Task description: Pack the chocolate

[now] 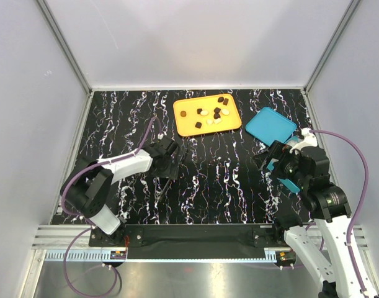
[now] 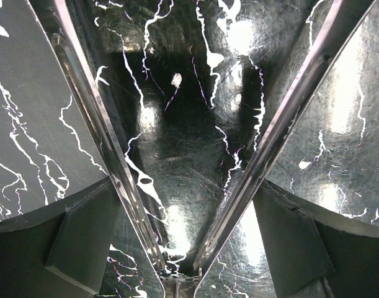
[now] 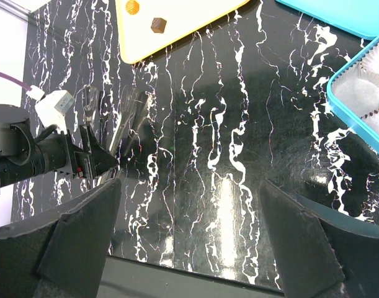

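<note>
Black marbled worktop, carrying orange tray at far middle. Teal lid just right of tray; teal box nearer, partly under right arm. Left claw spread wide low over bare worktop, metal tongs between its fingers. Right claw also wide, empty, beside box. Chocolate, brown and white pieces, lying on tray.

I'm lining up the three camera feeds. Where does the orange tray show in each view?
Top external: the orange tray lies at upper centre, toward the far side of the table.
Left wrist: not in view.
Right wrist: top left, cut off by the upper edge of the picture.
Shared landmark: the black marbled tabletop, seen in all three.
</note>
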Controlling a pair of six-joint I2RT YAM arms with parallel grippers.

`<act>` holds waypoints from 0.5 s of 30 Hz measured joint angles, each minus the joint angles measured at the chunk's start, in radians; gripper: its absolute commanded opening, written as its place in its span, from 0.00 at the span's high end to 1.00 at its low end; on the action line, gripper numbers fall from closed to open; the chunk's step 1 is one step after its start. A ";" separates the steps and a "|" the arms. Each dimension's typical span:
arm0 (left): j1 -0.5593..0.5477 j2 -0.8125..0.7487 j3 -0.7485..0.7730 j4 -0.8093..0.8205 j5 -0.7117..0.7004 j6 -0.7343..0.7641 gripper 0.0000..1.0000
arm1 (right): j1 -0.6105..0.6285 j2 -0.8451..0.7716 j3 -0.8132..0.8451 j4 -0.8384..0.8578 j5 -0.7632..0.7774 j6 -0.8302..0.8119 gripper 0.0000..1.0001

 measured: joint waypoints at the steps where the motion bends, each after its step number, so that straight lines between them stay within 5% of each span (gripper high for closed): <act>1: 0.000 0.000 0.000 0.000 0.000 0.000 0.16 | 0.000 0.001 0.000 0.000 0.000 0.000 0.00; 15: 0.000 0.000 0.002 -0.004 0.010 0.012 0.28 | 0.000 0.009 0.000 0.000 0.000 -0.003 0.00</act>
